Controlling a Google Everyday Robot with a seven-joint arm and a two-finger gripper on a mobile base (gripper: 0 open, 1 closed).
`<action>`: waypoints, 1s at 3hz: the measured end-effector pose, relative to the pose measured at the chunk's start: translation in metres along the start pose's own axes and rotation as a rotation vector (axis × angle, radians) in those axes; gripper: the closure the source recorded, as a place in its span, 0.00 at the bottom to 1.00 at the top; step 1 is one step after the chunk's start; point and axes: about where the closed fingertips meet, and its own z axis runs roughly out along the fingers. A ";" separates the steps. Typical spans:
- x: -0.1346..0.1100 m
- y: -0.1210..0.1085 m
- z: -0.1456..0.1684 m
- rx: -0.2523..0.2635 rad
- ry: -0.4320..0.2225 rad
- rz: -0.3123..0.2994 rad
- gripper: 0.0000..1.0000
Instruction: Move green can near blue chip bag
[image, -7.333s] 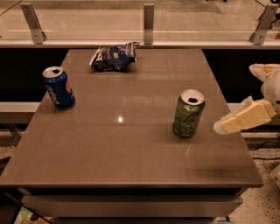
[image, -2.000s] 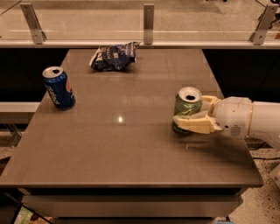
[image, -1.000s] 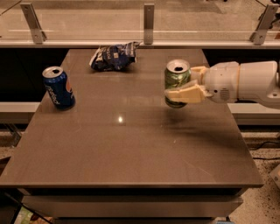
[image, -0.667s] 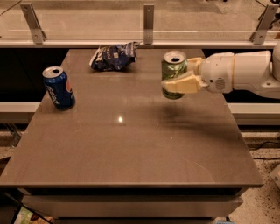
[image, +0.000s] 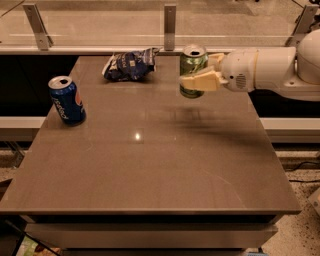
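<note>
1. The gripper reaches in from 3 o'clock on a white arm, its fingers clenched on the green can.
2. The green can is upright, held just above the table at about 1 o'clock, with its shadow below.
3. The blue chip bag lies at 11 o'clock, near the green can but apart from it.
4. A blue can stands at 9 o'clock.
</note>
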 end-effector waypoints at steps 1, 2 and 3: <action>-0.006 -0.022 0.017 0.027 -0.011 0.015 1.00; -0.008 -0.044 0.035 0.054 -0.014 0.030 1.00; -0.009 -0.063 0.052 0.084 -0.009 0.039 1.00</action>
